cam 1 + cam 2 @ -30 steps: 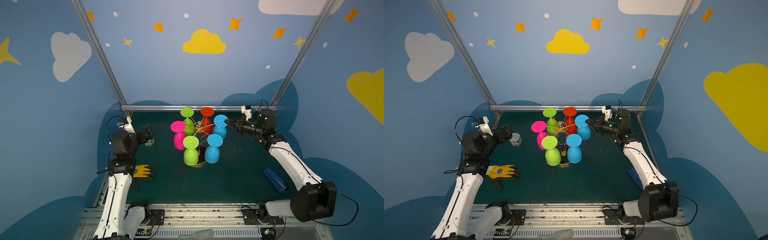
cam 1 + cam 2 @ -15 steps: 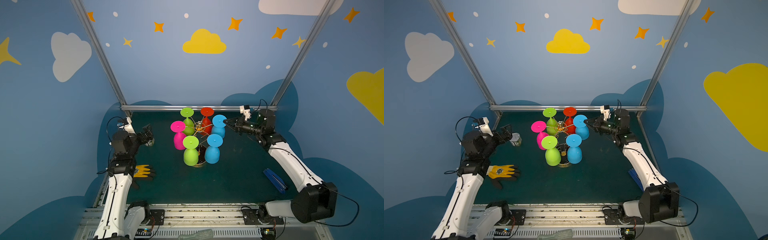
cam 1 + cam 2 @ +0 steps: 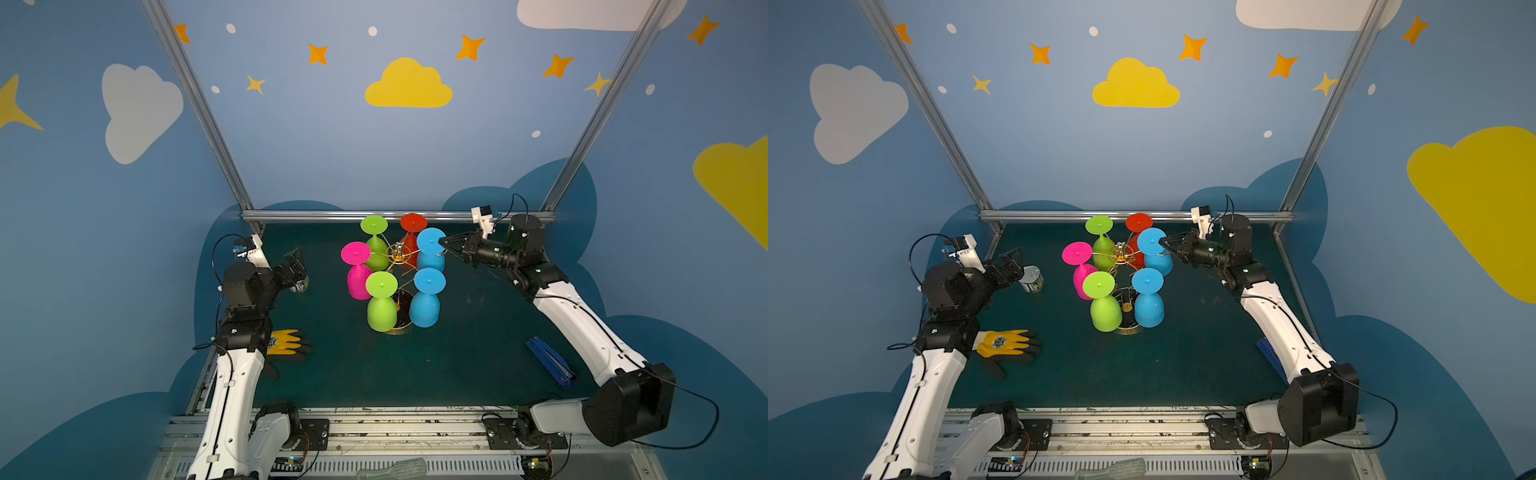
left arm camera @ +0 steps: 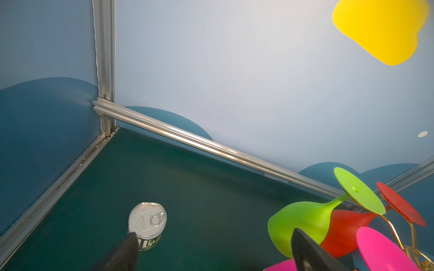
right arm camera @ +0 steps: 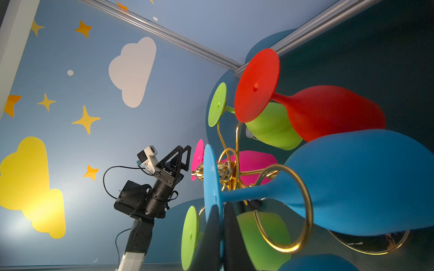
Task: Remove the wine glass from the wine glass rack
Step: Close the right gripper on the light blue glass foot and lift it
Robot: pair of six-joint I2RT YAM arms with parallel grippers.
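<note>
The wine glass rack [image 3: 398, 252] stands mid-way on the mat [image 3: 478, 328], six glasses packed round its hub with little passage between neighbouring bowls. The far blue wine glass [image 3: 430, 245] is hemmed by the red glass [image 3: 413, 222] behind and the near blue glass [image 3: 424, 309] in front. Its outward side is taken by the right gripper [image 3: 443, 246], clamped on its foot. The rear rail [image 3: 399, 216] appears close behind. Bare mat lies rightward and in front. A can [image 3: 1031, 279], a glove [image 3: 1005, 343] and a flat blue object [image 3: 548, 361] occupy the margins.

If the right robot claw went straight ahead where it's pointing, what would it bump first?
The right gripper is shut on the foot of the back blue wine glass, so that glass comes first. Past it, probably the middle of the wine glass rack.
</note>
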